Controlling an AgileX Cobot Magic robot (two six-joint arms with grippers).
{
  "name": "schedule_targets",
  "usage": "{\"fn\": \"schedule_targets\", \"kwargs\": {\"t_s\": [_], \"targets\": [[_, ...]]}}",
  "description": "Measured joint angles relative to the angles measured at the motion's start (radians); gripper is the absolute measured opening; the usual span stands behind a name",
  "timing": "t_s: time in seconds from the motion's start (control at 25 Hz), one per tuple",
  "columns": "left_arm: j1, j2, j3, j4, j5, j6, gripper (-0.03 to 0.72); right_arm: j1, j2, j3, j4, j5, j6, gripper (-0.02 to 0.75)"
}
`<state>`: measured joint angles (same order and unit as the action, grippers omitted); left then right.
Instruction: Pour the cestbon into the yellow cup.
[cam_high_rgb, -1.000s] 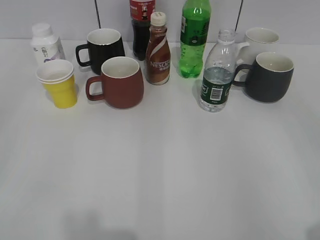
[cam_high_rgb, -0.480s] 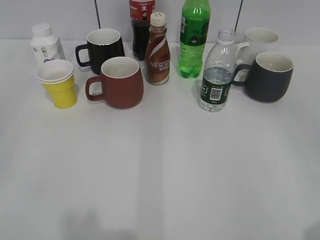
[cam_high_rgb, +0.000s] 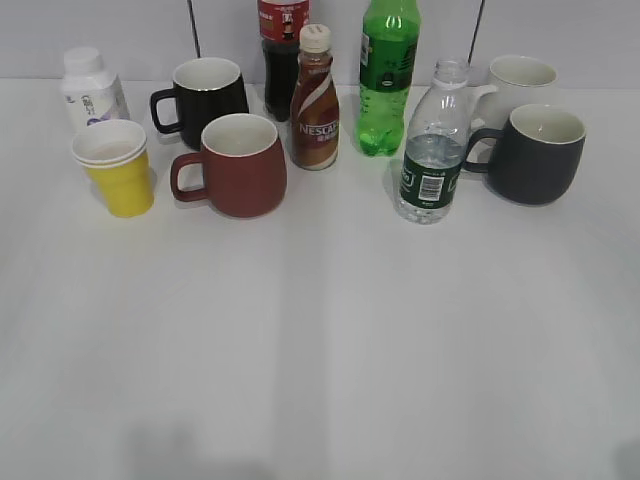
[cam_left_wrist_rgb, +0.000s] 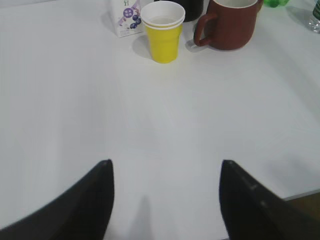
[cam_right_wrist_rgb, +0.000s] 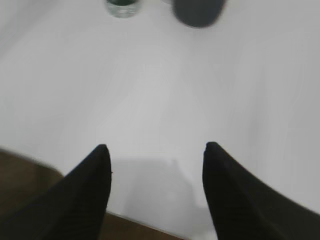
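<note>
Starting layout. The cestbon (cam_high_rgb: 432, 150) stands upright and capless at 2 o'clock on the worktop (cam_high_rgb: 320, 340), touching nothing, so a sideways grasp is possible. The yellow cup (cam_high_rgb: 116, 167) stands mouth-up at 10 o'clock, well apart from it, beside the dark red mug (cam_high_rgb: 236, 165). Left pincer (cam_left_wrist_rgb: 165, 200) and right pincer (cam_right_wrist_rgb: 155, 190) hover over the near edge, both released and empty.

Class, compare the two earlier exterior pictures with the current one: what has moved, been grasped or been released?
Nothing visibly changed. The cestbon, the yellow cup and the dark red mug stand where they stood, and no pincer has entered the exterior view.
</note>
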<state>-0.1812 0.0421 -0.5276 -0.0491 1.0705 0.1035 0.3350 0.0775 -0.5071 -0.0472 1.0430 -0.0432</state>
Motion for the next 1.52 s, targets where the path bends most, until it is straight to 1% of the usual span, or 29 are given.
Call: {"fn": "schedule_targets", "kwargs": {"t_s": [0.08,0.16,0.24,0.32,0.4,0.52,0.76,1.08,1.52], "targets": [[0.001,0.0,0.0,0.0,0.0,0.0,0.483,-0.098,0.0,0.0,0.0,0.0,0.0,0.438],[0.018,0.0,0.0,-0.001,0.0,0.0,0.475,-0.205,0.0,0.0,0.0,0.0,0.0,0.438],[0.061,0.0,0.0,-0.002,0.0,0.0,0.468,-0.281,0.0,0.0,0.0,0.0,-0.001,0.438],[0.119,-0.005,0.0,-0.002,0.0,0.0,0.468,-0.322,-0.008,0.0,0.0,-0.001,-0.001,0.438],[0.16,-0.031,0.001,-0.002,-0.002,0.0,0.468,-0.33,-0.035,0.001,0.0,-0.001,-0.001,0.438],[0.18,-0.049,0.002,-0.002,-0.002,0.0,0.468,-0.334,-0.08,0.001,0.001,-0.002,-0.001,0.438],[0.172,-0.049,0.002,-0.003,-0.003,0.0,0.466,-0.334,-0.083,0.001,0.002,-0.002,-0.001,0.438],[0.17,-0.049,0.002,-0.003,-0.003,0.0,0.427,-0.319,-0.083,0.001,0.002,-0.002,-0.001,0.438],[0.17,-0.049,0.002,-0.003,-0.003,0.0,0.402,-0.319,-0.083,0.001,0.002,-0.002,-0.001,0.438]]}}
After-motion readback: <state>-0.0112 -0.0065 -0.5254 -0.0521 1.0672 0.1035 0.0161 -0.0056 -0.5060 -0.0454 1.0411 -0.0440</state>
